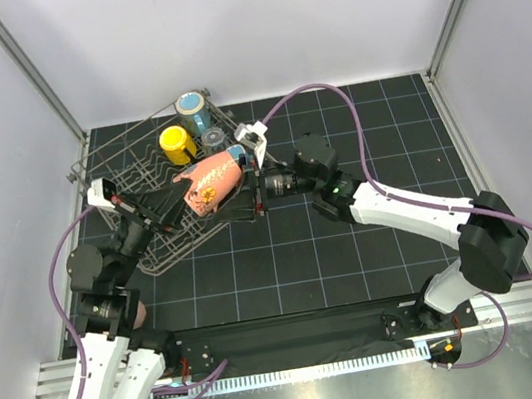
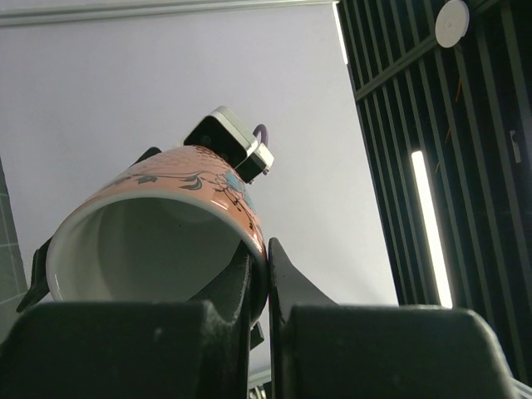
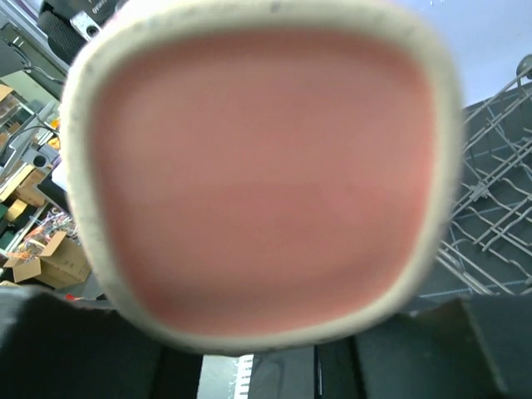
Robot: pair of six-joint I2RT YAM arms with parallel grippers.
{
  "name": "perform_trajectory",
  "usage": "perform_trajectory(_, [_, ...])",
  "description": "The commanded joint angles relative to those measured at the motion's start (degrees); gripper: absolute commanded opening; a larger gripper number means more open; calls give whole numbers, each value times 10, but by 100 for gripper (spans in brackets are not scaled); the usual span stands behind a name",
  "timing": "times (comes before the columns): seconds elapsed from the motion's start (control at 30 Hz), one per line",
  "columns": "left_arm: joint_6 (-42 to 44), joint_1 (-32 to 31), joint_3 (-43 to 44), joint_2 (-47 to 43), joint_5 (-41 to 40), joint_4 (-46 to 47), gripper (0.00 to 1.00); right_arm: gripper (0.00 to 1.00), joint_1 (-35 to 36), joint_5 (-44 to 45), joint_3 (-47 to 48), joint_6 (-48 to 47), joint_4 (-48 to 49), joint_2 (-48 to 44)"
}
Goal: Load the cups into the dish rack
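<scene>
Top external: yellow cup (image 1: 177, 144) and blue cup (image 1: 193, 109) inside dish rack (image 1: 143, 168).

The middle of the rack (image 1: 155, 266) is blocked by the mug (image 1: 210, 181), with the left arm (image 1: 134, 230) crossing from lower left and the right arm (image 1: 399, 209) from the right. The yellow cup (image 1: 177, 144) and blue cup (image 1: 193, 108) fill its upper end. Bare mat (image 1: 287, 267) lies open at lower centre and upper right.

Up top: looks down from high at the near edge, whole table (image 1: 356, 256) in frame. Left wrist: tilts up, close under the pink mug (image 2: 158, 241). Right wrist: jammed against its base. Same mug in all three.
</scene>
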Motion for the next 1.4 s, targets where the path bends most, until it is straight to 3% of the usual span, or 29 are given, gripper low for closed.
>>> perform_trajectory(0.0, [-16,-1,6,-15,17,56,0,42,4,-6,37,-6,42,-15])
perform_trajectory(0.07, [-15,-1,3,-21,20,48,0,40,3,-4,41,-1,37,-14])
perform_trajectory(0.17, [-12,-1,-5,-22,24,45,0,29,4,5,49,21,44,-9])
perform_trajectory(0.3, [-1,-1,-23,-35,22,27,0,4,4,4,60,45,52,-2])
perform_trajectory(0.43, [54,-1,-24,-70,-7,-68,1,4,5,21,50,38,46,-16])
perform_trajectory(0.57, [163,-2,25,-134,-79,-254,37,4,5,44,49,16,4,-25])
perform_trajectory(0.6, [181,-1,35,-142,-111,-286,57,4,5,48,48,11,0,-26])
perform_trajectory(0.67, [225,-2,64,-155,-140,-375,73,4,5,71,58,-2,-36,-25])
perform_trajectory(0.7, [235,-1,72,-162,-156,-404,87,4,5,82,62,-11,-50,-24])
perform_trajectory(0.8, [288,-1,113,-165,-212,-501,98,4,5,159,88,-60,-133,-12])
perform_trajectory(0.97, [362,-1,171,-150,-293,-619,97,4,5,309,174,-131,-283,48])
perform_trajectory(1.1, [416,-1,189,-137,-320,-661,95,4,10,430,269,-184,-384,133])
perform_trajectory(1.37, [459,-1,205,-115,-355,-729,93,4,15,531,421,-220,-462,290])
